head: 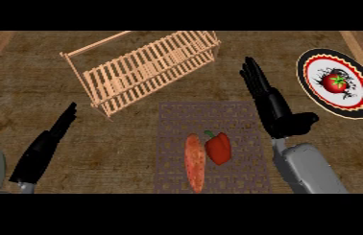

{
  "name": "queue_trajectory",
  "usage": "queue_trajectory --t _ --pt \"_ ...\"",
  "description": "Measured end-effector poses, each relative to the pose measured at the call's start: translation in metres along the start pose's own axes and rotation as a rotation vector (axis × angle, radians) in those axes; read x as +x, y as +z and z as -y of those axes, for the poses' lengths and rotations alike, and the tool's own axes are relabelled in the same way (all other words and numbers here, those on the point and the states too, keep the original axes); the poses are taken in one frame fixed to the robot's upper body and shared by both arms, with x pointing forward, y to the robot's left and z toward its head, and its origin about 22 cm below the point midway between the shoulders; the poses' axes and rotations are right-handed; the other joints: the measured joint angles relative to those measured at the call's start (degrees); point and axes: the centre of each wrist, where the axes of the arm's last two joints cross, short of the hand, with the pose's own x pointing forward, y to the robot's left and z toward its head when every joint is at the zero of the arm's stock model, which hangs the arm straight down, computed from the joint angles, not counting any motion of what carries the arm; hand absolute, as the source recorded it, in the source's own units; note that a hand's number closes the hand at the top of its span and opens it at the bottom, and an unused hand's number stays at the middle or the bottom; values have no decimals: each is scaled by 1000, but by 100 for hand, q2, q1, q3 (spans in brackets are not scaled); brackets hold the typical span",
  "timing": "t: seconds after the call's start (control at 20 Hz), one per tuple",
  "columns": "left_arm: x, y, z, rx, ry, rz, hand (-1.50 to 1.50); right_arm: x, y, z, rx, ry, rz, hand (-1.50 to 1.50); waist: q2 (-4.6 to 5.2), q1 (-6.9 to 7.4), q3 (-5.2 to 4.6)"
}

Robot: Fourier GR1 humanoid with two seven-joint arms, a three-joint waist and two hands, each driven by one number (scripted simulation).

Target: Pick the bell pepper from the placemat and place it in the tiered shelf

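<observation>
A red bell pepper (218, 148) with a green stem lies on a dark patterned placemat (241, 119) in the lower middle of the brown wooden tabletop (42, 85); a carrot (194, 163) lies lengthwise just beside the pepper on its left, on the same placemat; whether the two touch cannot be told. Beyond the placemat, toward the upper left, stands a pale wooden tiered shelf (145, 66) of slats, set at a slant across the view, with nothing on its slats. At the right edge sits a plate (312, 83) with a dark and red rim and a tomato (335, 82) on it, well apart from the placemat. The right hand (273, 109) shows above the right border of the placemat, fingers straight and together, pointing away, thumb out to the side, holding nothing; it is near the pepper but apart from it. The left hand (46, 145) shows at the lower left, fingers straight, holding nothing, well apart from the placemat.
</observation>
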Motion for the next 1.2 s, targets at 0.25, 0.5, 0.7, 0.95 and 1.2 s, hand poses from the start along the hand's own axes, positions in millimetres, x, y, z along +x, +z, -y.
queue_trajectory --t 0.25,0.5,0.7,0.95,1.2 --pt "-10 1 8 74 167 -118 0 27 8 49 -68 179 41 150 -159 -123 151" --pt "-10 2 15 132 333 -202 0 24 38 113 -234 486 -160 -150 -206 -231 217" --pt "-1 -8 24 130 403 -251 0 22 65 126 -252 487 -214 -150 -228 -158 255" --pt "7 -16 27 124 430 -283 0 43 82 125 -103 493 -217 -150 -243 -122 259" --pt "11 -14 32 110 444 -300 0 85 86 109 58 509 -255 -150 -254 -99 254"
